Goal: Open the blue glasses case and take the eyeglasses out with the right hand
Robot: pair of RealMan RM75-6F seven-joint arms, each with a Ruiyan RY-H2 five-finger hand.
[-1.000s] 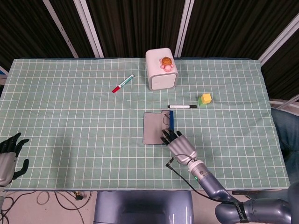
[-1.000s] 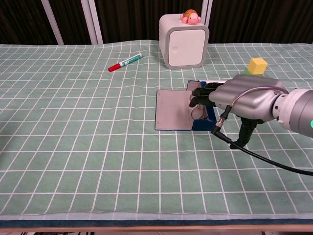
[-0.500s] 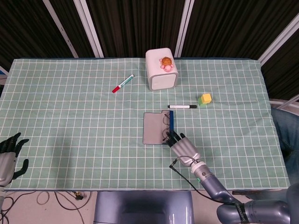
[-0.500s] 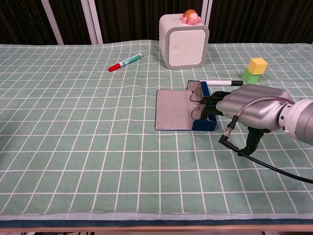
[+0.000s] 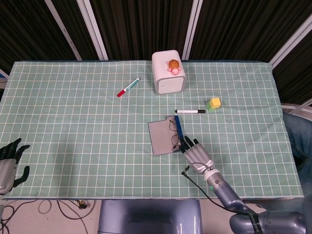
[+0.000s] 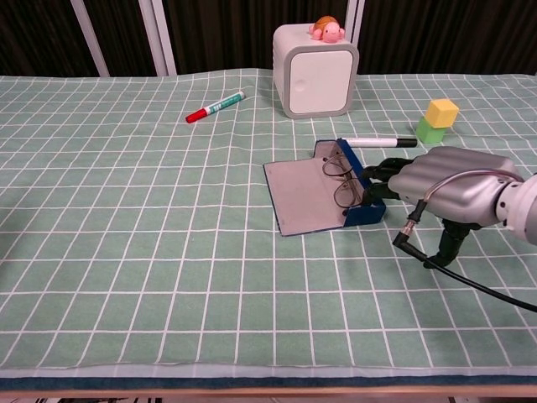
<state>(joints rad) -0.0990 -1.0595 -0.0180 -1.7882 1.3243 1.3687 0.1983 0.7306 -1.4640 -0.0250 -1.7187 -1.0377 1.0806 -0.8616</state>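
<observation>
The blue glasses case (image 5: 179, 131) (image 6: 362, 191) lies open mid-table, its grey lid (image 5: 161, 138) (image 6: 305, 197) flat to the left. The thin-framed eyeglasses (image 5: 173, 130) (image 6: 341, 180) lie in the case along its blue wall. My right hand (image 5: 199, 156) (image 6: 449, 190) is just right of the case, palm down. Its dark fingertips (image 6: 379, 178) reach out to the blue wall and touch it, and nothing is held. My left hand (image 5: 8, 164) rests at the front left corner with its fingers spread, far from the case.
A white box (image 5: 167, 73) (image 6: 316, 71) with a toy turtle (image 5: 174, 65) (image 6: 326, 30) stands behind the case. A black marker (image 5: 190, 111) (image 6: 377, 142) and a yellow-green block (image 5: 213, 103) (image 6: 439, 118) lie behind the case, to its right. A red marker (image 5: 127, 87) (image 6: 215, 107) lies at the back left.
My right hand has drawn back toward the front right. The case has turned and slid with it, and the eyeglasses show more fully. The left hand has not moved.
</observation>
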